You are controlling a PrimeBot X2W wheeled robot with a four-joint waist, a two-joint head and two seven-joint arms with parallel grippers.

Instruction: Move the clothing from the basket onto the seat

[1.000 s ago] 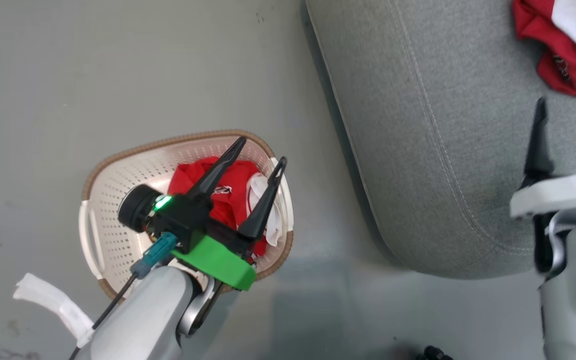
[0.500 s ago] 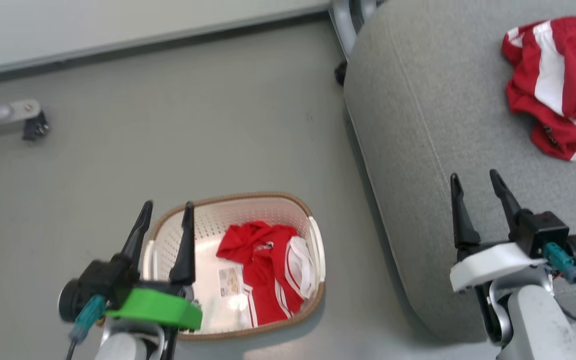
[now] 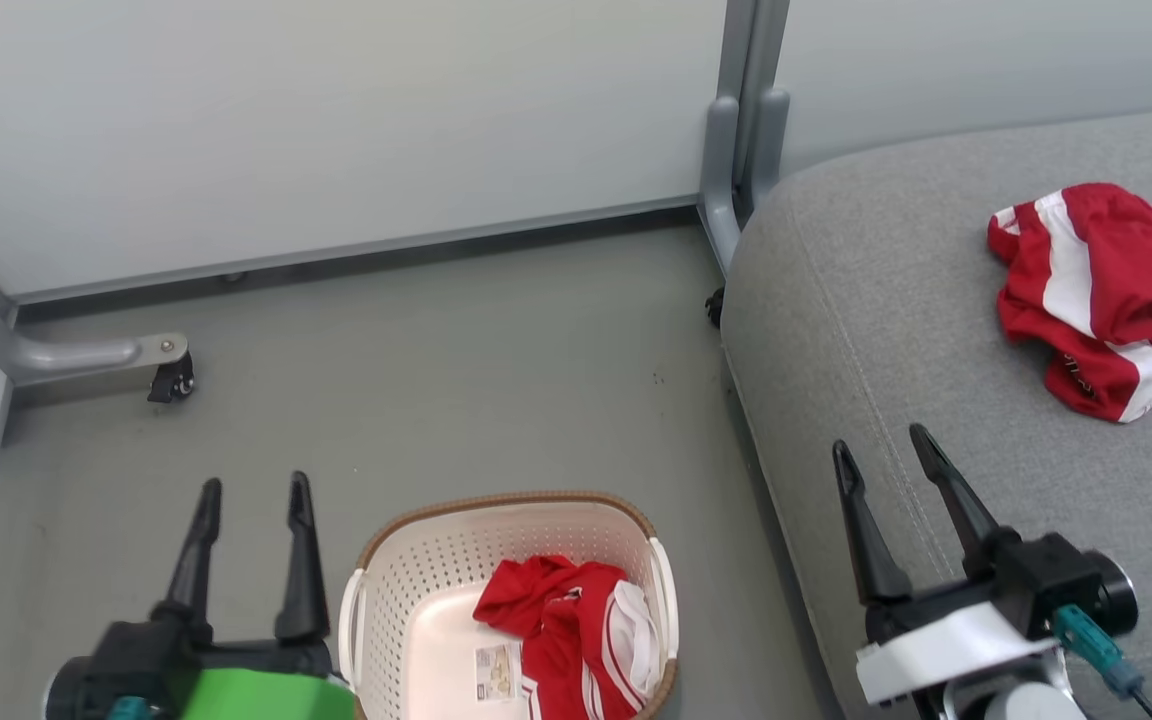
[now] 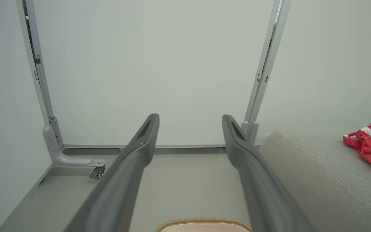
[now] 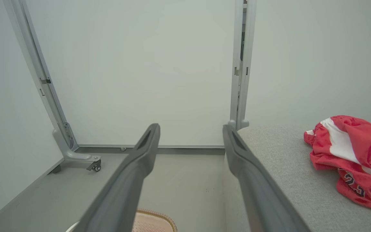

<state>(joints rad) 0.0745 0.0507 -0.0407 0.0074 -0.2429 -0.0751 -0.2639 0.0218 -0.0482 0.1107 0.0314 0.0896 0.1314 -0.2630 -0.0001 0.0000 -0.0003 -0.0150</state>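
Spread, empty: left tool (image 3: 254, 485) beside cream perforated plastic basket (image 3: 506, 500), right tool (image 3: 881, 440) over grey fabric seat (image 3: 886, 350). Soft red white-striped garment (image 3: 576, 640) crumpled in basket; second red garment (image 3: 1096, 290) on seat. Likely light, limp; pinch raised fold.

The left gripper (image 3: 254, 482) has drawn back from over the basket (image 3: 406, 580) — now just left of it, fingers apart and empty — while the head view has tilted upward.

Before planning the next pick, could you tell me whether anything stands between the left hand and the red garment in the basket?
Nothing visible does. The left hand hangs open to the left of the basket, and the red garment lies uncovered at its right side, the basket's top open.
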